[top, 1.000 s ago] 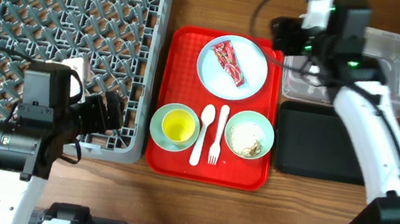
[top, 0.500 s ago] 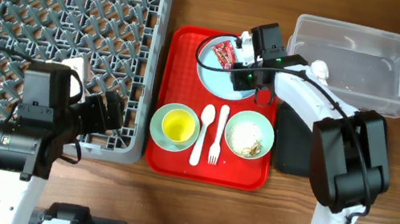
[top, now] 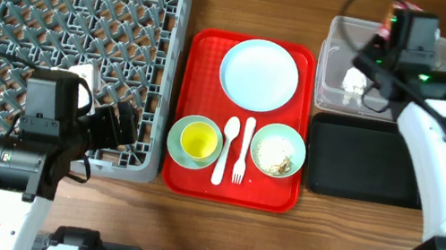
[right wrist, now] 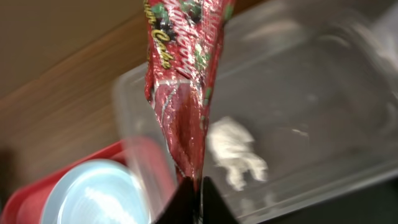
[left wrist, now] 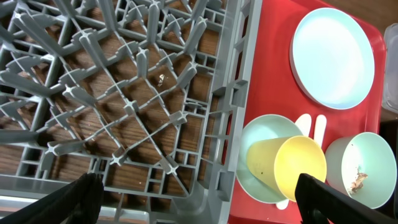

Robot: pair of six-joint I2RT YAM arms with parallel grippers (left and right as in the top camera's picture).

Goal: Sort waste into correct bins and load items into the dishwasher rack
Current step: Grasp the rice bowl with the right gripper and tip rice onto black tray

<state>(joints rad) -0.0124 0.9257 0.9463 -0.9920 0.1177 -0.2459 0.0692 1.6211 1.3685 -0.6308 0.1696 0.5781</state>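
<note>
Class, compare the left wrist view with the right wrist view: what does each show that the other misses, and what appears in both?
Only the left wrist view shows the dishwasher rack, the yellow cup and the bowl with food scraps. Only the right wrist view shows the red wrapper pinched in the right pincer, and the clear tub with the white napkin inside. Both show the plate and the red tray.

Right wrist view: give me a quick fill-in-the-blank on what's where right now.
The wrapper pinched by the right gripper is ____ in colour.
The white napkin lies ____ the clear tub.
The spoon and fork lie ____ the yellow cup and the scrap bowl.
Missing words: red; inside; between.
</note>
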